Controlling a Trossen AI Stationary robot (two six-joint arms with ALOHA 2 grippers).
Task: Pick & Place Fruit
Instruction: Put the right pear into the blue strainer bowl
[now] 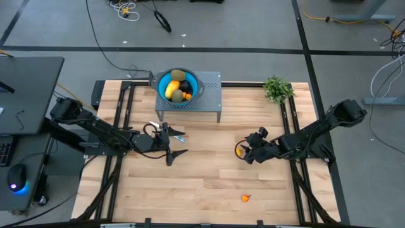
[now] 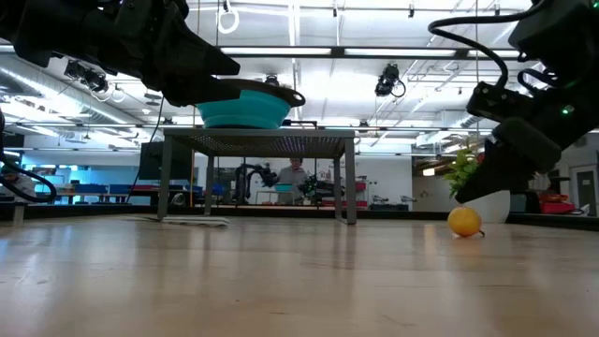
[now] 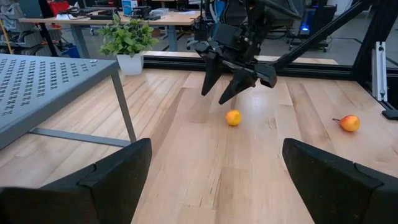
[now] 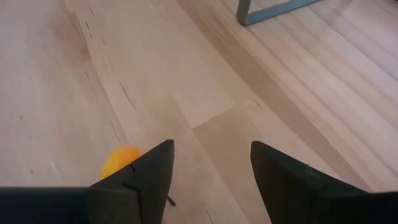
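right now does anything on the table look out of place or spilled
Two small orange fruits lie loose on the bare wood: one beside the right gripper, whose jaws are open, another near the front edge. The rest sit in the blue bowl.

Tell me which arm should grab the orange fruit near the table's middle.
Right. The right gripper hangs open almost over that orange fruit, fingers pointing down at it. The left gripper is open too, but sits well away, near the rack.

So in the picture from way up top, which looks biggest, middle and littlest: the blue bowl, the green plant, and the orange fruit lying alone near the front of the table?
1. Blue bowl, clearly the largest.
2. Green plant, noticeably smaller than the bowl.
3. Lone orange fruit, by far the smallest, just a dot on the wood.
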